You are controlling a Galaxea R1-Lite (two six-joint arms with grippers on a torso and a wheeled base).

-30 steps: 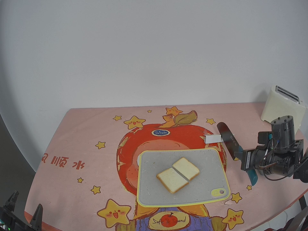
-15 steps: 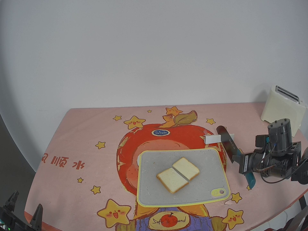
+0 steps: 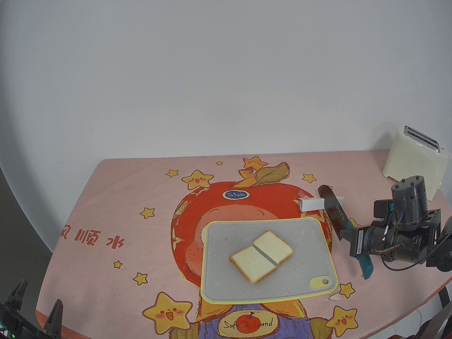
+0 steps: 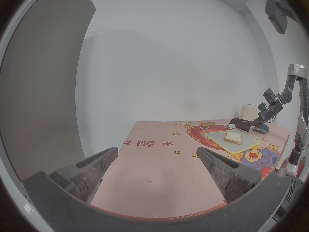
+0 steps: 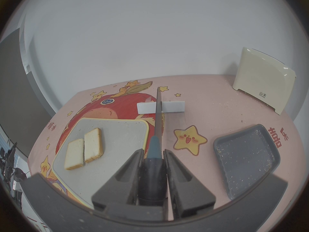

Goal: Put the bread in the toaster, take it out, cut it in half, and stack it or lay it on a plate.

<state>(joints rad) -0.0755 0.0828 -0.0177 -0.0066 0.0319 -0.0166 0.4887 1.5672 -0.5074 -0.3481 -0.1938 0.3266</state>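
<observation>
1. The bread (image 3: 261, 256), cut into two halves lying side by side with a thin gap, sits mid cutting board (image 3: 301, 241), well back from the desk's (image 3: 117, 203) front edge.
2. The right gripper (image 5: 154, 155) pinches the knife's (image 3: 335, 208) teal handle just off the board's right edge. The blade crosses a white block (image 3: 313, 204).
3. The left gripper (image 4: 156, 152), fingers spread, hangs off the front left corner, with open desk between it and the board.
4. The toaster (image 3: 416, 158) stands at the far right corner, and a grey tray (image 5: 246, 157) lies near the right edge.
5. There is red lettering near the left edge and small print on the toaster's side.
</observation>
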